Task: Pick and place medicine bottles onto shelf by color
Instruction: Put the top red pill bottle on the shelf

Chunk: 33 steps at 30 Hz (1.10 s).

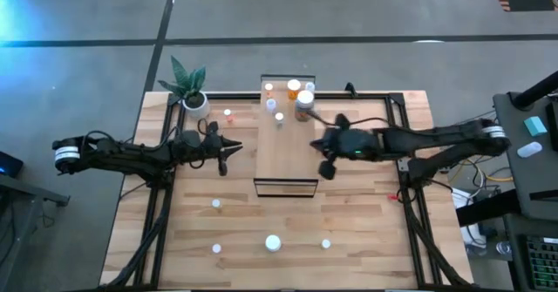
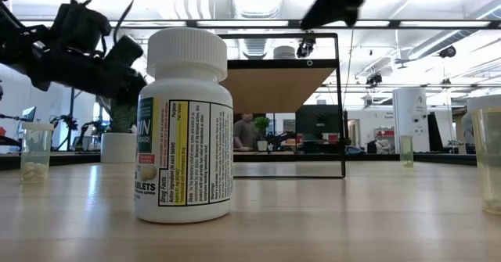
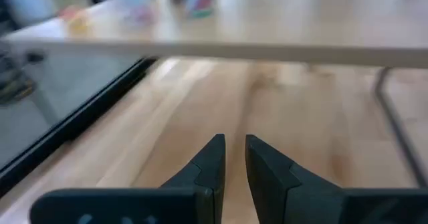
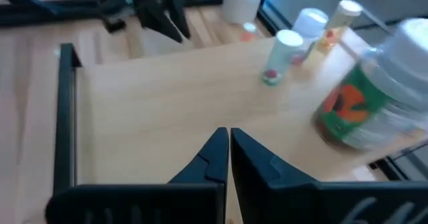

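Observation:
The shelf, a long box with a light wood top and black frame, stands mid-table. Several medicine bottles stand on its far end, among them an orange one, a small clear one and a wide green-and-orange-labelled one. More bottles stand loose on the tabletop; a white one is close in the low view. My right gripper hovers shut over the shelf top, near its bottles. My left gripper hangs over the table left of the shelf, fingers almost together, with nothing between them.
A white pot with a green plant stands at the far left corner. Loose bottles stand near the table's front and right. A black frame runs along the table's sides. The shelf's near half is bare wood.

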Tool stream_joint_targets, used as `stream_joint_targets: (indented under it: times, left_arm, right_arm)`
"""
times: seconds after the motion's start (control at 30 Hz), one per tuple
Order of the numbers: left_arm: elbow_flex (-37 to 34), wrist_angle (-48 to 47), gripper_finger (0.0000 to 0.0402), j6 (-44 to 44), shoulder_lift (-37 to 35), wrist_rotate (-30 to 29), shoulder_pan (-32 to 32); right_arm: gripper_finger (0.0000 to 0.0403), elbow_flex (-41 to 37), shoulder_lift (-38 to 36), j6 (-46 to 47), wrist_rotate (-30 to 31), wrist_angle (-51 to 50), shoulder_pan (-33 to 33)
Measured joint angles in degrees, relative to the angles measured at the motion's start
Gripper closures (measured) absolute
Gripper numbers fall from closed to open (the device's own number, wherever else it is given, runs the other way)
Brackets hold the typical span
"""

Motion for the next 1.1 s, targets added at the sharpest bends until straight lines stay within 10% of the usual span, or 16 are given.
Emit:
stream_joint_targets:
  times: [0.2,0.43,1.1]
  left_arm:
    - [6.8,-6.5,0.0362,-5.8,-2.9,-5.1,0.2]
    - [23.9,-41.8,0.0344,-10.7,-6.2,-21.8,0.7]
    - [29.9,-51.1,0.0161,-15.4,9.0,-15.8,15.1]
  right_arm:
    - [0.0394,-12.2,-12.3,-2.5,0.3,7.2,0.2]
    - [0.0394,-22.4,-20.8,-8.1,0.4,12.6,0.2]
    - [0.0394,-27.2,-24.7,-15.0,0.0,13.0,0.2]
